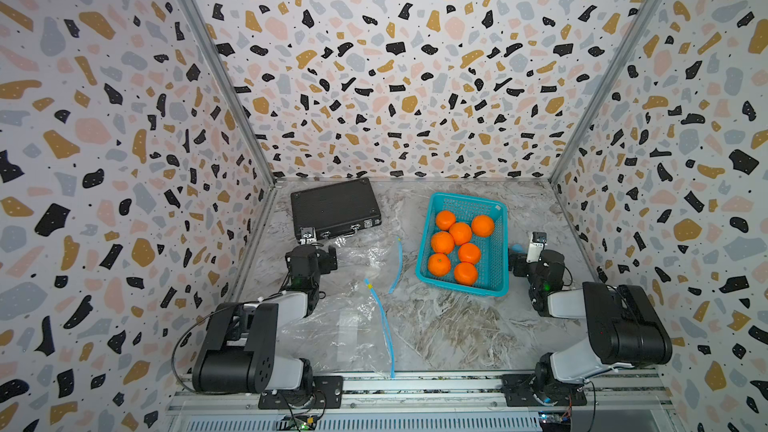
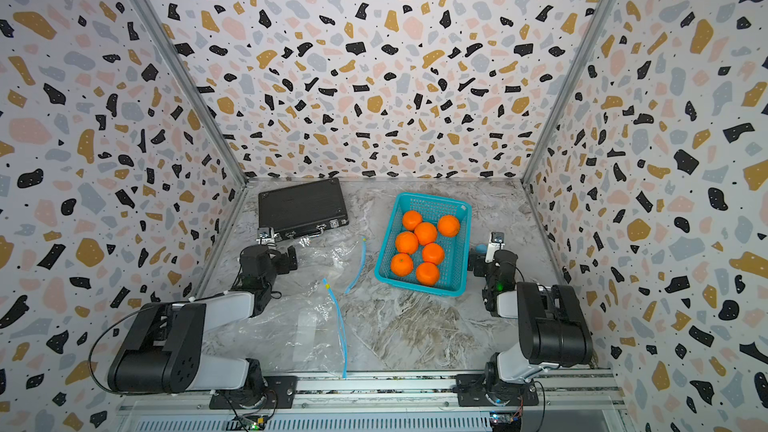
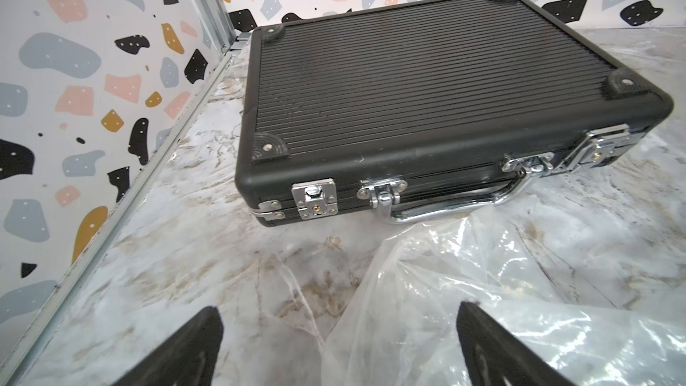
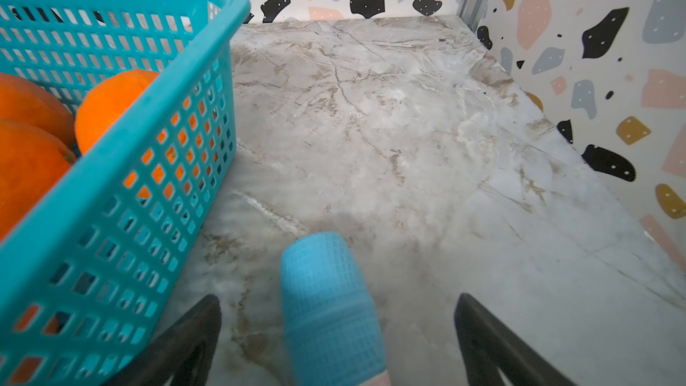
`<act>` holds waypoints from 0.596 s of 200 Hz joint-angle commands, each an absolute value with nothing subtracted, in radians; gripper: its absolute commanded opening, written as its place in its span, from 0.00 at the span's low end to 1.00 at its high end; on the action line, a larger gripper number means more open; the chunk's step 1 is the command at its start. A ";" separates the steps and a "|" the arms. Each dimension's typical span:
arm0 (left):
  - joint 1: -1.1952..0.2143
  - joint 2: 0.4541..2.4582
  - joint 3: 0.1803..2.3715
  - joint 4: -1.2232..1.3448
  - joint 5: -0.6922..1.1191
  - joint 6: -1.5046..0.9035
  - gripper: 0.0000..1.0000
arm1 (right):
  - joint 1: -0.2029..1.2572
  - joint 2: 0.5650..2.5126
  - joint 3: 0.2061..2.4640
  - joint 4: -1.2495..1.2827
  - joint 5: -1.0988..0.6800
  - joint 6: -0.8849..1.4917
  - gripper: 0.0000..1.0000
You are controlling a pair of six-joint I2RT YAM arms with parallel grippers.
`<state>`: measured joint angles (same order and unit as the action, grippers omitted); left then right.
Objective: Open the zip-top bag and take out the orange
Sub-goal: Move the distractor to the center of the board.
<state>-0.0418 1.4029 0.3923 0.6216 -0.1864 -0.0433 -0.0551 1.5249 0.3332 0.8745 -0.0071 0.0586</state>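
Observation:
Two clear zip-top bags with blue zip strips lie flat on the marble table in both top views, one near the front (image 1: 345, 326) (image 2: 307, 326) and one behind it (image 1: 365, 257) (image 2: 332, 257). I see no orange inside either bag. Several oranges (image 1: 460, 233) (image 2: 425, 233) sit in the teal basket (image 1: 496, 243) (image 2: 461, 243). My left gripper (image 1: 309, 243) (image 3: 339, 308) is open over a corner of the rear bag (image 3: 482, 310). My right gripper (image 1: 524, 249) (image 4: 339, 297) is open beside the basket (image 4: 130, 217), with a blue mesh-wrapped stub (image 4: 326, 310) between its fingers.
A closed black ribbed case (image 1: 334, 207) (image 3: 427, 98) with chrome latches and handle lies at the back left, just ahead of the left gripper. Patterned walls enclose the table on three sides. The arm bases stand on the front rail (image 1: 415, 384).

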 commanded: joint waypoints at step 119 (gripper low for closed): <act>-0.023 1.783 1.004 -0.089 0.029 0.026 0.99 | -0.028 1.519 0.361 0.869 0.040 0.043 1.00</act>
<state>-0.0917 1.9774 1.2476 -0.2264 -0.0967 0.0521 -0.0330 1.5249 0.3321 0.8875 0.0368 0.0517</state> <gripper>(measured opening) 0.995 0.996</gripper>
